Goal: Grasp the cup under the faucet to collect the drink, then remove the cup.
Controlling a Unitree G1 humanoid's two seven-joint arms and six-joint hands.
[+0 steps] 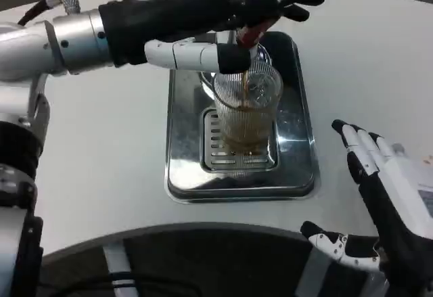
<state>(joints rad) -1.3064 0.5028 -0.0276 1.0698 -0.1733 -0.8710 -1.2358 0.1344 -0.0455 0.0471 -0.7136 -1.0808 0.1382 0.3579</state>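
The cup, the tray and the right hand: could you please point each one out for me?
cup [247, 111], head view, on its ribbed glass wall.
tray [186, 118], head view, on its bare left side.
right hand [389, 199], head view, on the middle of the hand.

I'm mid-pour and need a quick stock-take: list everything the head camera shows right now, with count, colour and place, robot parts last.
Cup: one, clear ribbed glass, partly filled with brown drink, standing on the tray's slotted grate under the faucet.
Stream of drink: one, thin, brown, falling into the cup.
Faucet: one, red part showing above the cup, mostly hidden by the left hand.
Drip tray: one, shiny metal, rectangular, centre of the table.
Table: one, white, curved front edge.
Left hand: one, black and white, reaching across at the faucet above the cup.
Right hand: one, white and black, fingers spread, holding nothing, right of the tray.
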